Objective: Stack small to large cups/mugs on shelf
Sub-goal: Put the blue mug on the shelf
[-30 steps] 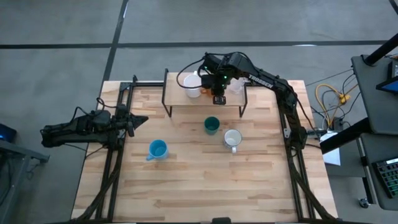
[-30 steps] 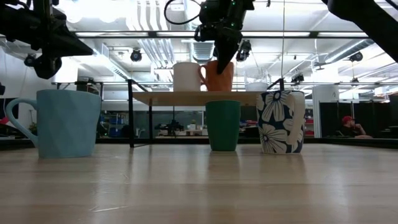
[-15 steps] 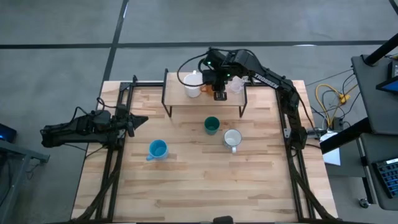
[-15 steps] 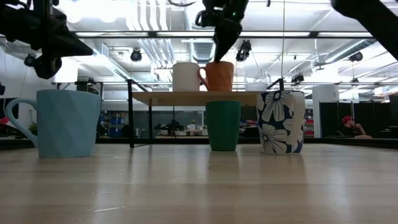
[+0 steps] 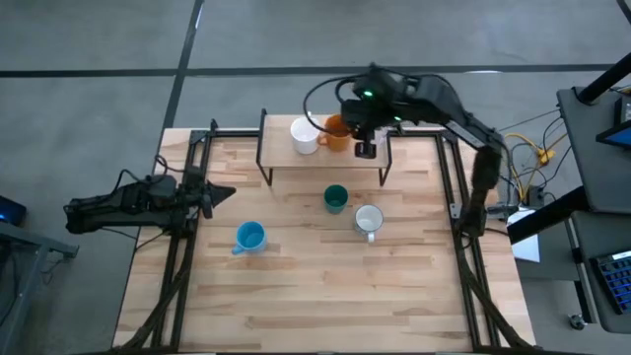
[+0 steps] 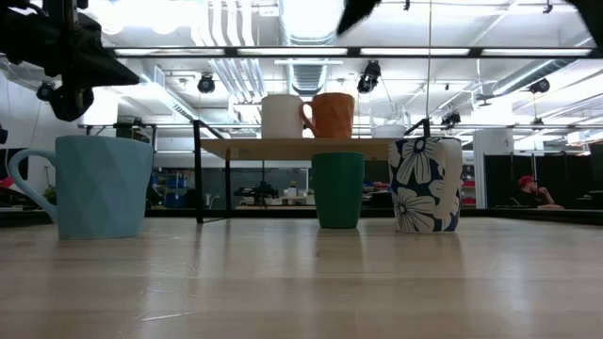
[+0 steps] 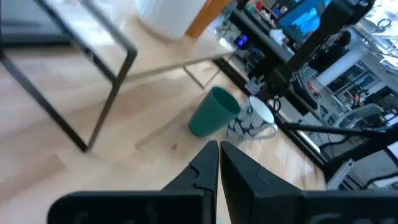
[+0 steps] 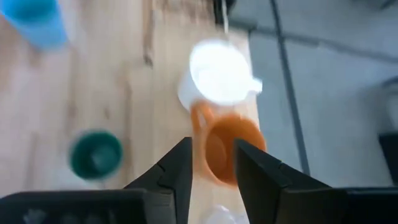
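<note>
Glass on the shelf (image 5: 296, 158) was hard to make out: only a pale shape behind the floral mug (image 6: 426, 185) in the low view, and in the high view it lay under the right arm; the right claw (image 5: 365, 148) was cut off at the top of the low view; the right wrist view was blurred. That claw hung above the shelf's right part, its fingers (image 8: 180, 168) parted a little and gripping nothing, the orange mug (image 8: 227, 146) showing in the gap beneath them. On the shelf the white mug (image 5: 305, 135) and the orange mug stood upright, just beside each other, the white one to the left. On the tabletop (image 5: 296, 286) in front of the shelf stood the teal cup (image 5: 335, 198), the floral mug near it on the right, and the blue mug (image 5: 249, 237) well apart on the left. The left claw (image 5: 222, 192) waited at the tabletop's left edge, its fingers (image 7: 205, 168) pressed together on nothing.
</note>
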